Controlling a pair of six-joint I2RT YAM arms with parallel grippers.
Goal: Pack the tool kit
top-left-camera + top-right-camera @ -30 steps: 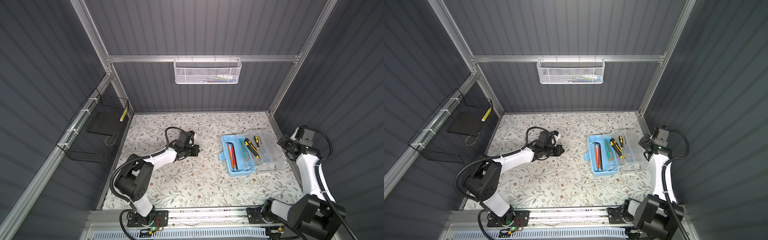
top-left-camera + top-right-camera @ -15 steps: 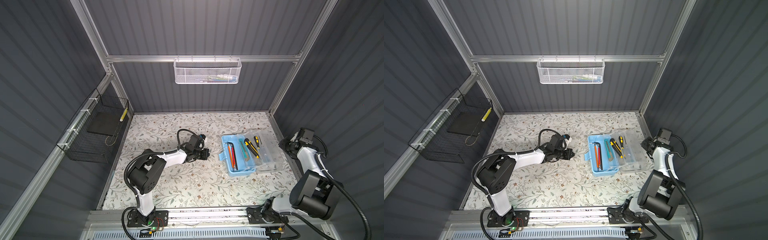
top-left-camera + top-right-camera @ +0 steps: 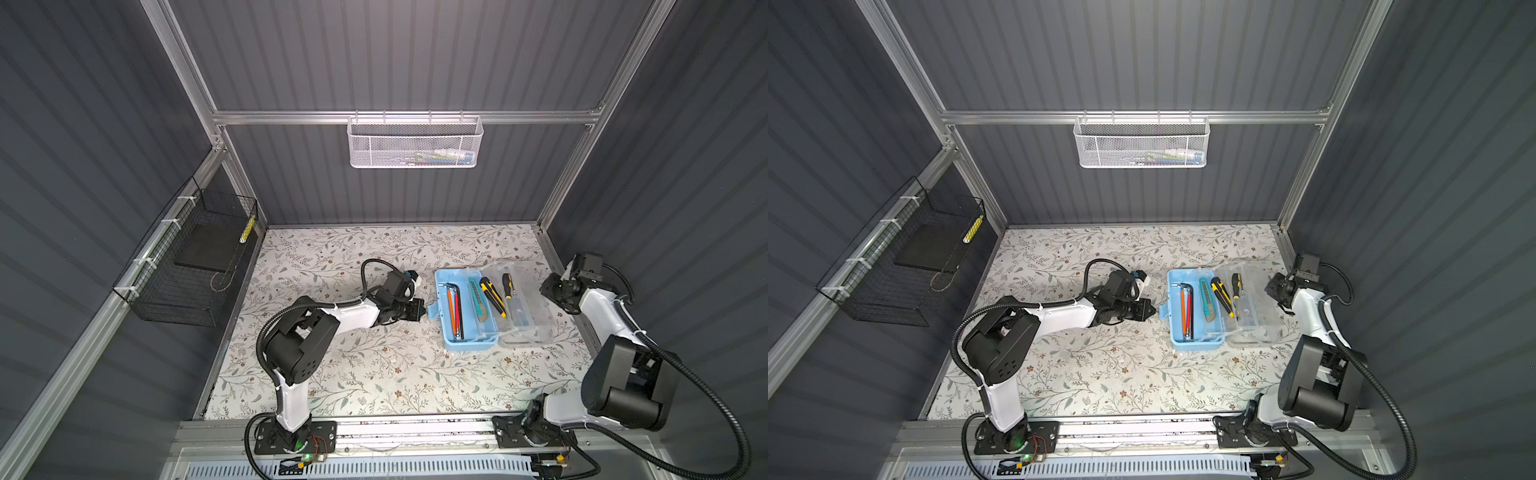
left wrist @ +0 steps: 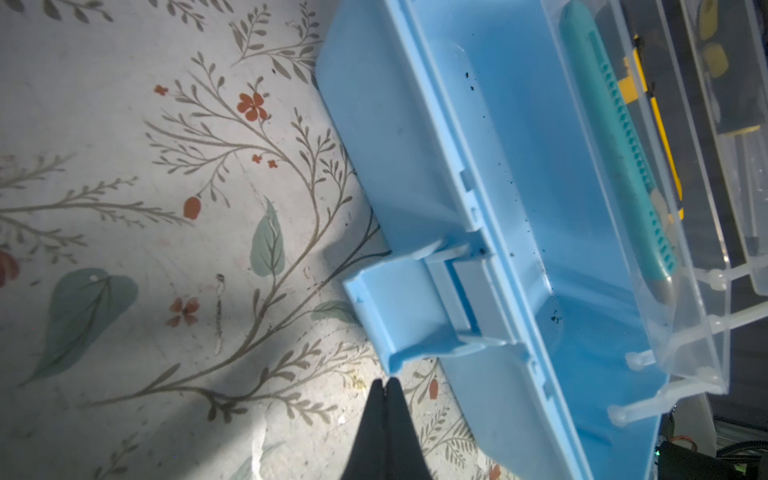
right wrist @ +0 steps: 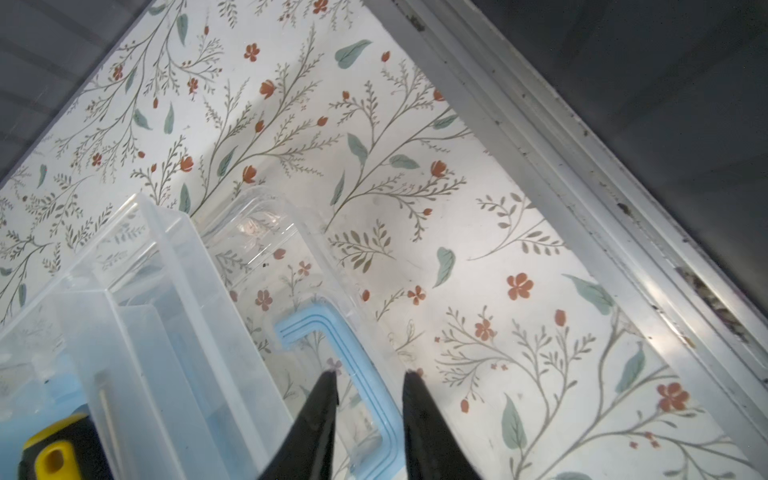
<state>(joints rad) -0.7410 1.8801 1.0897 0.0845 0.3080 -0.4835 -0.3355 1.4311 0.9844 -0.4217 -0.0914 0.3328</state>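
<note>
The tool kit (image 3: 451,338) (image 3: 1177,338) lies open right of the mat's middle, a light-blue box. Its clear lid (image 3: 534,320) (image 5: 266,232) is folded out to the right. Hex keys (image 3: 455,307), a teal cutter (image 4: 615,158), a yellow-black knife (image 3: 492,297) and a screwdriver (image 3: 508,291) lie in it. My left gripper (image 3: 423,309) (image 3: 1149,311) (image 4: 386,382) is shut and empty, its tip just short of the blue latch (image 4: 399,316) on the box's left side. My right gripper (image 3: 547,289) (image 5: 370,374) is partly open above the lid's outer rim and the pale-blue handle (image 5: 357,357).
A white mesh basket (image 3: 415,143) hangs on the back wall. A black wire basket (image 3: 195,266) with a dark slab hangs on the left wall. The aluminium frame rail (image 5: 582,187) and the right wall run close behind my right gripper.
My left arm has swung right across the mat, bringing its shut gripper up to the box's latch. My right gripper has come down near the lid's rim, and that arm's elbow has folded down.
</note>
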